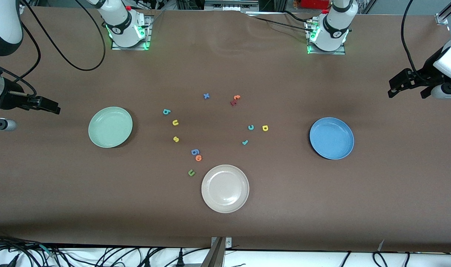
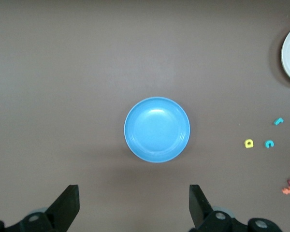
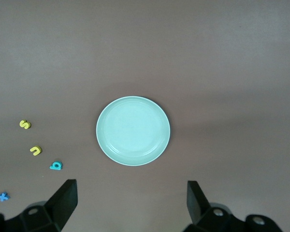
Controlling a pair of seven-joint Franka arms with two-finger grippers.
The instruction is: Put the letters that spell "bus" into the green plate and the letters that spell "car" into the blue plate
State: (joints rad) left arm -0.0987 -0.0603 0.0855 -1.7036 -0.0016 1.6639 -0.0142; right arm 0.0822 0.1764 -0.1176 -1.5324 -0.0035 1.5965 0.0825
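While both arms hang raised at the ends of the table, nothing lies in any plate. The left gripper (image 2: 133,212) hovers over bare table at its own end, fingers spread wide and holding nothing, with the blue plate (image 1: 331,138) in its wrist view. The right gripper (image 3: 130,210) hovers over the table at the other end, jaws also wide and empty, looking down on the green plate (image 1: 110,127). Between the two plates the letters are scattered on the brown table (image 1: 225,222). Toward the green plate, the teal b (image 1: 166,111), the yellow u (image 1: 175,122) and the yellow s (image 1: 176,139) sit in a loose line, the b farthest from the front camera and the s nearest. Toward the blue plate, the teal c (image 1: 251,127) lies just beside the yellow a (image 1: 265,128), with the teal r (image 1: 244,142) a little nearer the camera. A white plate (image 1: 225,188) sits nearest the camera, with a green u (image 1: 191,172) beside it. A blue g (image 1: 195,151) touches an orange o (image 1: 198,158). Farther back lie a blue x (image 1: 206,96) and an orange t (image 1: 236,97) against a dark red letter (image 1: 233,102).
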